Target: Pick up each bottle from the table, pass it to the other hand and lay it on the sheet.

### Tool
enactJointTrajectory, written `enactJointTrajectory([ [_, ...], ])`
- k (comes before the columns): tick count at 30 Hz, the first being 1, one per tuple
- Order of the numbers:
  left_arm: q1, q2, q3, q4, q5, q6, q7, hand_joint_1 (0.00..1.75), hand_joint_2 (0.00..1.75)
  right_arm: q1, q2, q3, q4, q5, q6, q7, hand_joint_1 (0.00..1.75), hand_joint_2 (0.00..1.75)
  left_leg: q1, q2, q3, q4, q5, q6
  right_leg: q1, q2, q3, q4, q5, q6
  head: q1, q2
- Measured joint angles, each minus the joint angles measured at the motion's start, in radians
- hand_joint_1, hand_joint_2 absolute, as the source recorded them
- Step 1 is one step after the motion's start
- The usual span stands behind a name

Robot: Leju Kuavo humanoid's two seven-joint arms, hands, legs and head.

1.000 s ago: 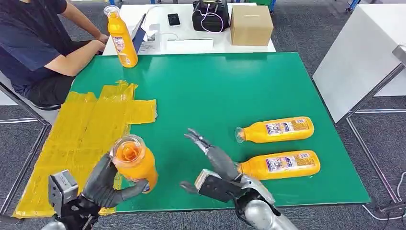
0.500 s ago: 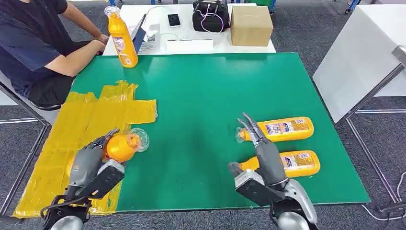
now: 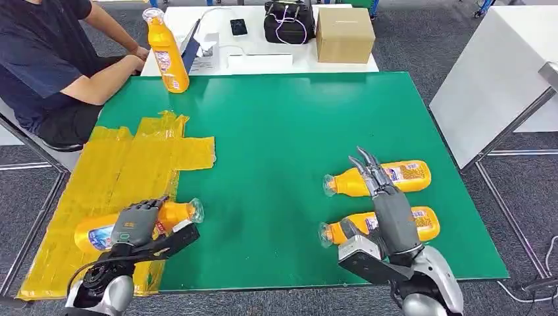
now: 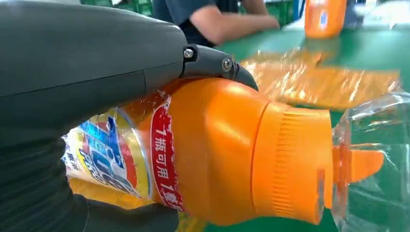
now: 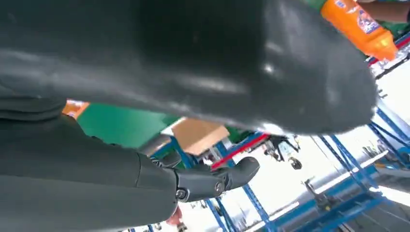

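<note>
Left robot hand (image 3: 135, 224) was wrapped over an orange detergent bottle (image 3: 125, 225) lying on its side on the yellow sheet (image 3: 118, 164), near the sheet's edge, clear cap (image 3: 195, 210) poking out over the green desk (image 3: 296, 118). Right robot hand (image 3: 385, 204) held nothing, fingers straight and apart, above the near one of two more bottles (image 3: 385, 227) (image 3: 388, 176) lying side by side on the desk. A fourth bottle (image 3: 166, 49) stood upright at the far edge. Bottles looked like smooth rigid plastic with glossy labels, opaque orange, ribbed collar under a thin clear overcap. Probably full, so moderately heavy and slick. Best grip judged mid-body across the label; the cap looked flimsy and likely to crack or pop off.
</note>
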Motion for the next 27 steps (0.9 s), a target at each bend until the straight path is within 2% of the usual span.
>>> enactJointTrajectory([
  [2,-0.008,0.006,-0.005,0.016,-0.008,-0.004,0.007,0.0,1.75,0.0,-0.008,-0.006,-0.006,0.004,-0.004,-0.001,0.0,1.75,0.0,0.0,0.0,0.0,0.0,0.0,0.0,0.0,0.0,0.0,0.0,0.0,0.0,0.0],
  [3,-0.012,0.008,-0.009,0.023,-0.008,-0.01,0.011,0.0,0.0,0.002,-0.011,-0.011,-0.008,0.006,-0.01,-0.004,0.0,1.75,0.0,-0.001,0.0,0.0,0.0,0.0,0.0,0.0,0.0,0.0,0.0,0.0,0.0,0.0],
  [6,-0.012,0.013,-0.012,0.032,-0.009,-0.009,0.017,0.0,0.0,0.017,-0.034,-0.029,-0.011,0.019,0.0,0.018,0.0,1.75,0.0,0.0,0.0,0.0,0.0,0.0,0.0,0.0,0.0,0.0,0.0,0.0,0.0,0.0],
  [10,-0.011,0.02,-0.01,0.03,0.036,-0.004,0.011,0.0,0.0,0.052,-0.121,-0.065,-0.011,0.087,0.064,0.098,0.0,1.75,-0.001,-0.001,0.0,0.0,0.0,0.0,-0.001,-0.001,0.001,0.0,0.0,0.0,0.0,0.0],
  [13,-0.006,0.025,-0.008,0.019,0.048,-0.002,0.008,0.0,0.0,0.075,-0.169,-0.095,-0.011,0.089,0.072,0.104,0.0,1.75,-0.001,-0.001,0.0,0.0,0.0,0.0,-0.001,0.0,0.001,0.0,0.0,0.0,0.0,0.0],
  [18,-0.004,0.025,-0.008,0.01,0.067,0.005,0.002,0.0,0.0,0.088,-0.204,-0.108,-0.011,0.097,0.088,0.125,0.0,1.75,-0.001,-0.001,0.0,0.0,0.0,0.0,-0.001,0.0,0.0,0.0,0.0,0.0,0.0,0.0],
  [22,0.016,0.02,0.018,-0.015,0.201,0.058,-0.051,0.0,0.0,0.154,-0.258,-0.141,-0.006,0.105,0.09,0.146,0.0,1.75,-0.001,-0.001,0.0,0.0,0.0,0.0,-0.001,-0.001,0.0,0.0,0.0,0.0,0.0,0.0],
  [27,0.055,-0.032,0.092,-0.142,0.438,0.109,-0.137,0.0,0.0,0.275,-0.298,-0.216,-0.003,0.113,0.088,0.17,0.0,1.75,-0.001,-0.001,-0.001,0.0,-0.002,0.002,-0.001,-0.001,0.0,-0.001,-0.001,0.0,0.0,0.0],
])
